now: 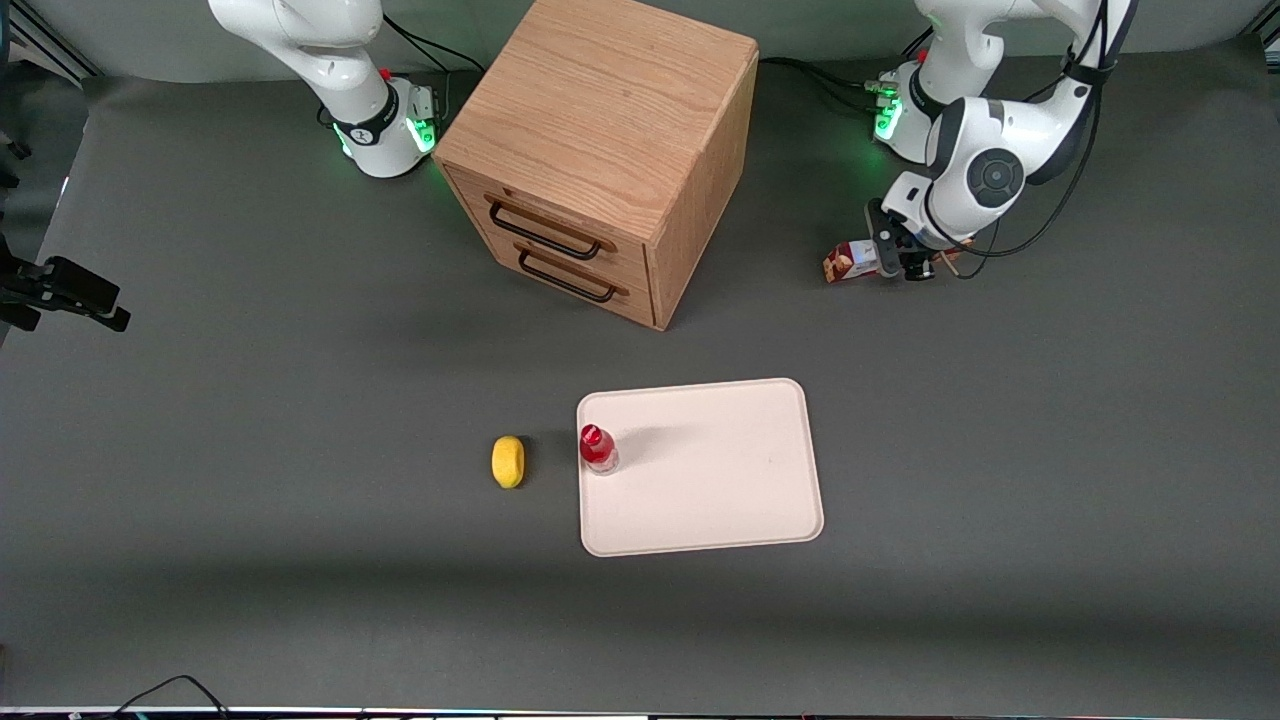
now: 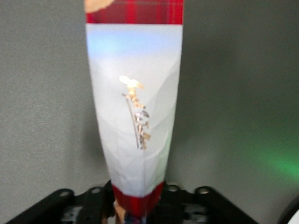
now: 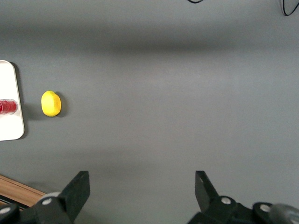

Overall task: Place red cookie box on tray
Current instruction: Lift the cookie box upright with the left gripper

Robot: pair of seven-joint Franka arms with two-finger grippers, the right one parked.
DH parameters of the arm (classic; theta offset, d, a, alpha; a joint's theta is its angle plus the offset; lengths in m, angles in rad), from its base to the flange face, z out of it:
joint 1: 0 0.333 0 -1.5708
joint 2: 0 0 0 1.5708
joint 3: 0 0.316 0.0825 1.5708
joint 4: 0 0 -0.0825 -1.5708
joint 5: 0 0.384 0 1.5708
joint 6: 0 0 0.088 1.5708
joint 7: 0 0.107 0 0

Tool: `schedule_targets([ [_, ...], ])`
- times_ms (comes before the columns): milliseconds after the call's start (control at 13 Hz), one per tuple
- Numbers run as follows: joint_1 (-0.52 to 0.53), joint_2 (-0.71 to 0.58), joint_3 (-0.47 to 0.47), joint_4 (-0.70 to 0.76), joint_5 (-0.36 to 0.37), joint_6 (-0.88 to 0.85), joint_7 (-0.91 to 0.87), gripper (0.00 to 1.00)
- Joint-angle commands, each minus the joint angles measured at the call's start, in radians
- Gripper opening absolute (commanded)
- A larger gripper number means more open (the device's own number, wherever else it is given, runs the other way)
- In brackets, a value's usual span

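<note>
The red cookie box (image 1: 850, 262) lies toward the working arm's end of the table, beside the wooden cabinet and farther from the front camera than the tray. My left gripper (image 1: 905, 262) is shut on one end of it. In the left wrist view the box (image 2: 135, 116) runs straight out from the gripper (image 2: 138, 212), its white label patch facing the camera and red print at both ends. The cream tray (image 1: 720, 480) lies flat near the table's middle, well apart from the box and nearer the front camera.
A small red-capped bottle (image 1: 598, 448) stands on the tray's edge nearest the parked arm. A yellow lemon-like object (image 1: 508, 461) lies on the table beside it. A wooden two-drawer cabinet (image 1: 600, 150) stands between the arm bases.
</note>
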Motion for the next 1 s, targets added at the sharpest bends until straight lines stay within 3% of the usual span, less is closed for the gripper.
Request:
schedule_targets([
  [0, 0.0, -0.059, 0.029, 0.016, -0.013, -0.076, 0.051, 0.0],
  [462, 0.0, -0.105, 0.052, 0.224, -0.012, -0.275, 0.04, 0.0],
  [923, 0.0, -0.16, 0.101, 0.523, 0.022, -0.556, 0.036, 0.0],
])
